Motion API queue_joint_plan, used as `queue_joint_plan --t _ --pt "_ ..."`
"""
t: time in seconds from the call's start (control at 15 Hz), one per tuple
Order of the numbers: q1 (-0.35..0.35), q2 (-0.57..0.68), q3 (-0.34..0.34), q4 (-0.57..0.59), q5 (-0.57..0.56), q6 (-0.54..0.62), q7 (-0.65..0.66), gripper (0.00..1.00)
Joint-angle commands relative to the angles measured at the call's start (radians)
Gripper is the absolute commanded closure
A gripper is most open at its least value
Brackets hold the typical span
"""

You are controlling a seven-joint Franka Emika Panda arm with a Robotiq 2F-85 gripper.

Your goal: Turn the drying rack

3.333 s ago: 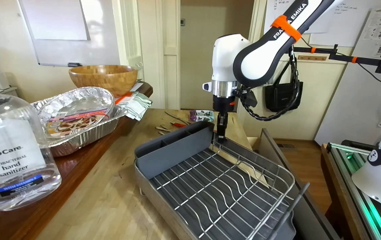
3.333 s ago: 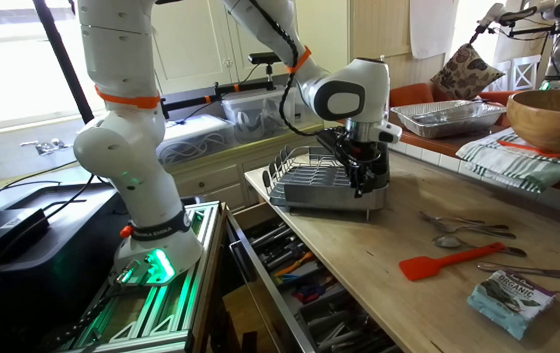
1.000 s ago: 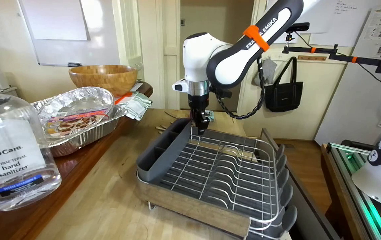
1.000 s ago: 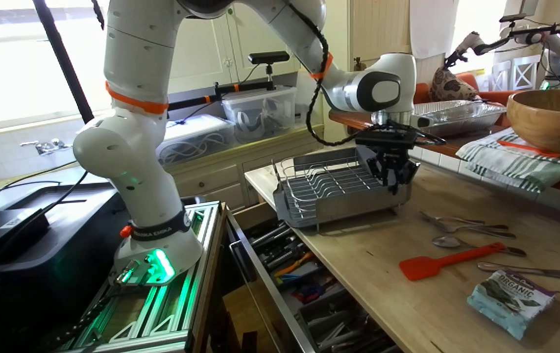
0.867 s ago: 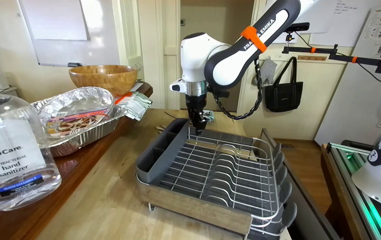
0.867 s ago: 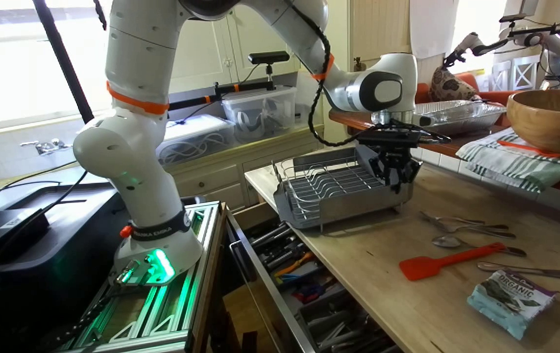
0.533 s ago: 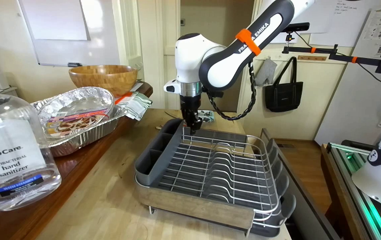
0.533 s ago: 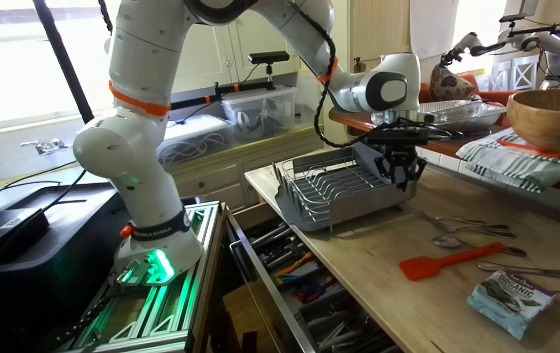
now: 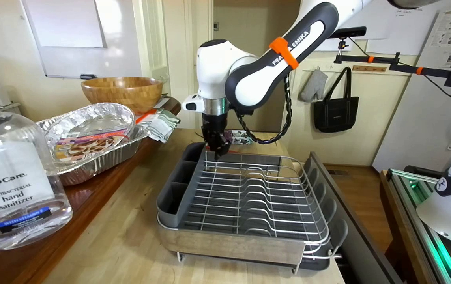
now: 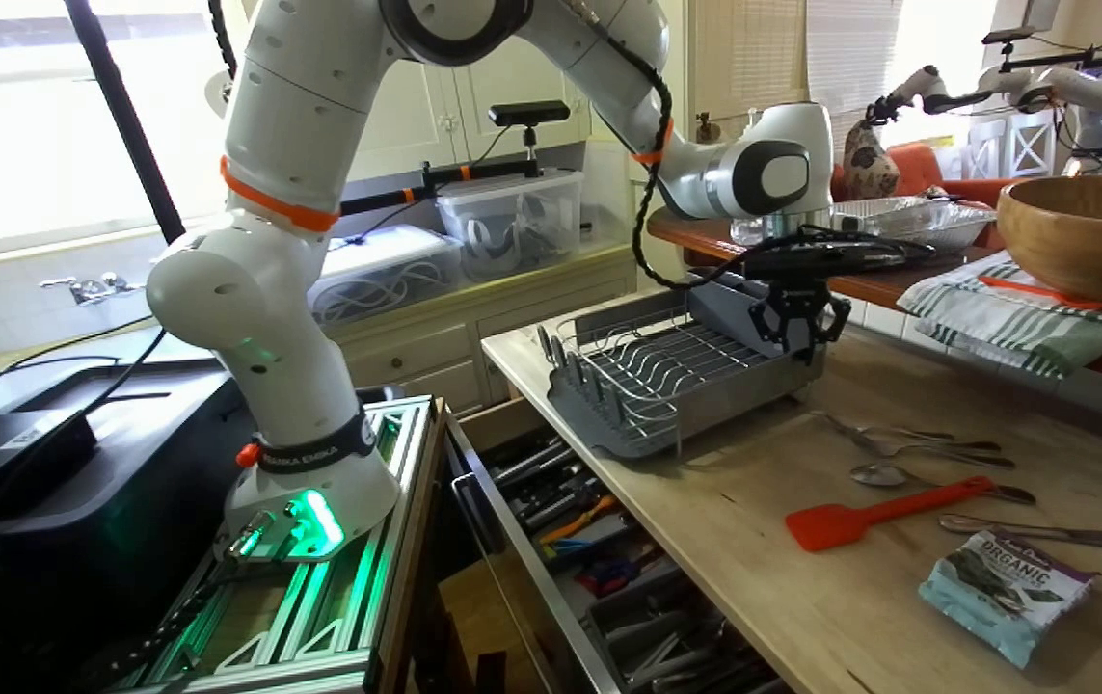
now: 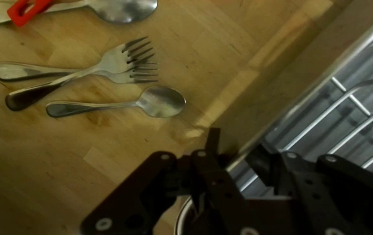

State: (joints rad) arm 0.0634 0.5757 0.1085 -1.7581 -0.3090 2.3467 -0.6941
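The black gripper, its 2 fingers apart, straddles a side wall of the rectangular silver wire drying rack on a pale wooden tabletop.

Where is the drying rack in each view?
In an exterior view: drying rack, lower middle.
In an exterior view: drying rack, just right of centre.
Wrist view: drying rack, along the right, cut off.
Shared landmark: the gripper, at the drying rack's side in all three.
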Motion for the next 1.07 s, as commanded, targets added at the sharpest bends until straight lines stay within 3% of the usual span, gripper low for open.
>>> queue_joint_plan --t 0.0,0.27,0.33,0.47,0.8,1.0 --pt "0.014 0.049 0.009 0.070 -0.024 -0.028 -0.052 0.93" --pt "0.021 0.055 0.004 0.084 -0.024 -0.036 -0.060 0.93" --pt "0.024 0.049 0.003 0.082 -0.022 -0.040 -0.052 0.48" --pt "0.029 0.034 0.003 0.077 -0.016 -0.053 -0.036 0.40" --pt "0.060 -0.011 -0.003 0.058 -0.015 -0.064 0.039 0.03" --pt "0.068 -0.040 0.004 0.045 0.006 -0.077 0.112 0.00"
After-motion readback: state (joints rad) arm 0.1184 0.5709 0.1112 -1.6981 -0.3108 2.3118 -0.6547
